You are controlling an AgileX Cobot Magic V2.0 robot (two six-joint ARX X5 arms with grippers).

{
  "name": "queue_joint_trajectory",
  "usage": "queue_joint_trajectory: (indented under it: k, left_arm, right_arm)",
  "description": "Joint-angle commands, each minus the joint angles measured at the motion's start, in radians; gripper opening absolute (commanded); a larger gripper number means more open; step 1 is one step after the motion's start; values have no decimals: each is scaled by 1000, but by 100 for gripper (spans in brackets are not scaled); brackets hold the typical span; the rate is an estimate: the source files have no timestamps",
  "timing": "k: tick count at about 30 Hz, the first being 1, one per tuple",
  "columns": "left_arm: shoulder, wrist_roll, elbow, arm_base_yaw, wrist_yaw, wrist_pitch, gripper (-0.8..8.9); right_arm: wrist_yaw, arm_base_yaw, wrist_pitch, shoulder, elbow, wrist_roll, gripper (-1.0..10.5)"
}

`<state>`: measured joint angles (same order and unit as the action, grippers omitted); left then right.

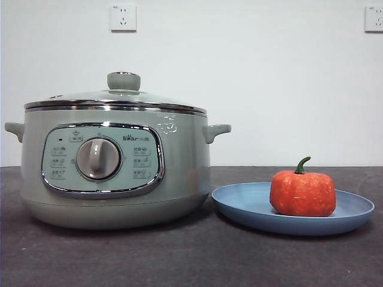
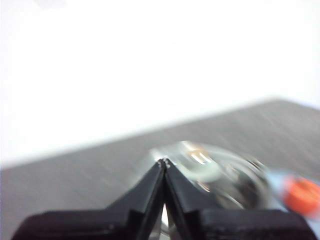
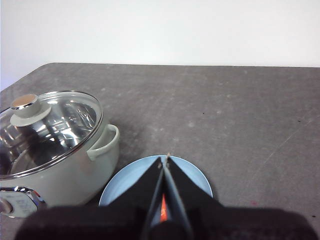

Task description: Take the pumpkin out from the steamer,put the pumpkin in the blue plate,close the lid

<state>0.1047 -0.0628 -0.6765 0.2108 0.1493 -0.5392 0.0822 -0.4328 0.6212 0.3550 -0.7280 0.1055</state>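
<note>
On the wide light-blue plate (image 1: 245, 206), at 3 o'clock of the pot, sits the small orange-red toy pumpkin (image 1: 303, 192), green stem up. Just beside it, the sage-green electric steamer (image 1: 179, 173) wears its chrome-rimmed glass lid (image 1: 124, 94). My left gripper (image 2: 164, 162) and right gripper (image 3: 164, 160) hang above the dark table (image 1: 191, 257), jaws pressed together, holding nothing.

Bare lab-like room — white wall (image 1: 269, 89), sockets (image 1: 123, 18), dark tabletop (image 1: 197, 257)
</note>
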Motion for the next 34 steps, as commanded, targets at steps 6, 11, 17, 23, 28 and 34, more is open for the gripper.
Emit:
queue_joint_trajectory:
  k: [6,11,17,23,28,34]
  left_arm:
    - [-103,-77,422,-143,8,290,-3]
    - [-103,-63,624,-166,8,446,-3]
    - [-103,-42,674,-181,8,387,-3]
    - [-103,-42,674,-185,8,369,-3]
    - [-103,-42,674,-185,8,369,-3]
    - [-103,-42,674,-185,9,369,-3]
  right_arm:
    - [3,-2,-6,-2,6,9,2]
    - [3,-2,-5,-2,6,9,2]
    - [3,-2,-5,-2,6,9,2]
    - [3,-2,-5,-2,6,9,1]
    - [3,-2,-5,-2,6,9,1]
    - [3,-2,-6,-2,6,9,1]
